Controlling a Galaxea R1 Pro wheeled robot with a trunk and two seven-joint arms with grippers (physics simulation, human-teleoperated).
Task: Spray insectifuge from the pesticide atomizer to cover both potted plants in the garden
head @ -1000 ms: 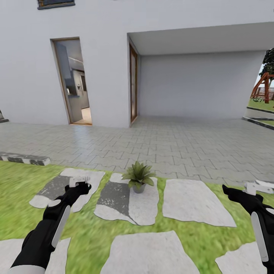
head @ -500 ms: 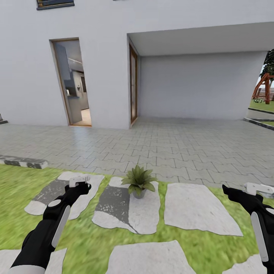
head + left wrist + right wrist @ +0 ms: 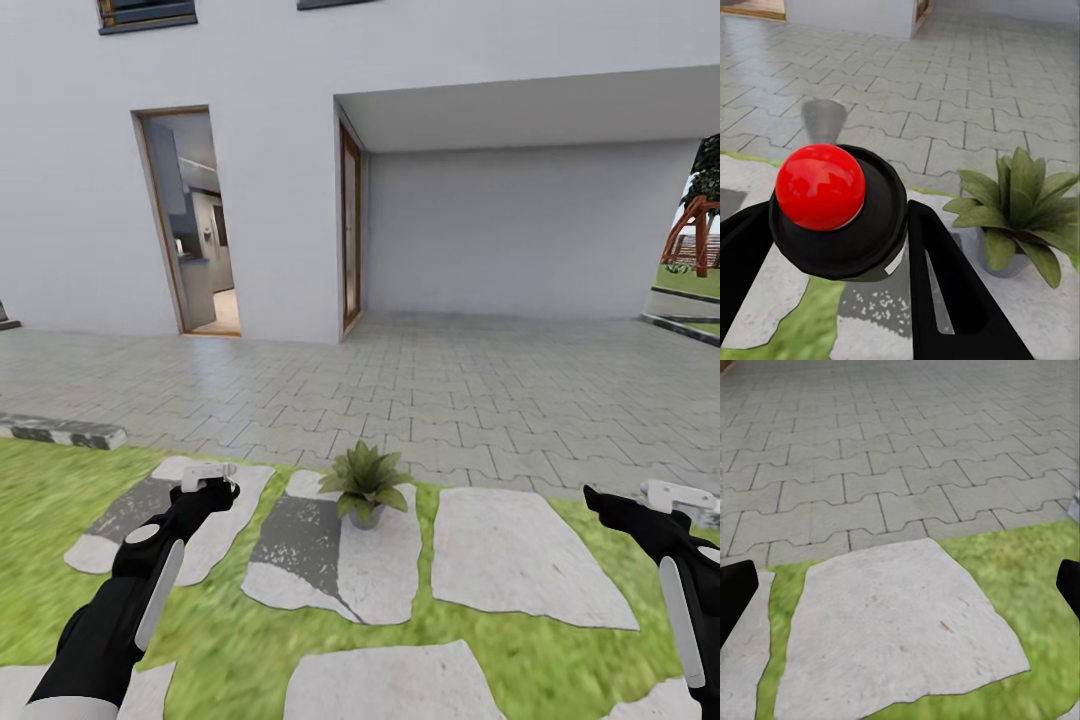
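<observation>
On the stepping stone (image 3: pixel 385 560) dead ahead, the potted plant (image 3: pixel 365 482) sits just inboard of my left gripper (image 3: pixel 832 285), clamped on the pesticide atomizer (image 3: pixel 832 206) (red button up); right gripper (image 3: pixel 900 585) spread, farther off.

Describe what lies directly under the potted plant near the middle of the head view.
The potted plant stands on a pale stepping stone set in the lawn, part of it dark grey. The patch of stone beneath the grey pot is covered and cannot be seen.
</observation>
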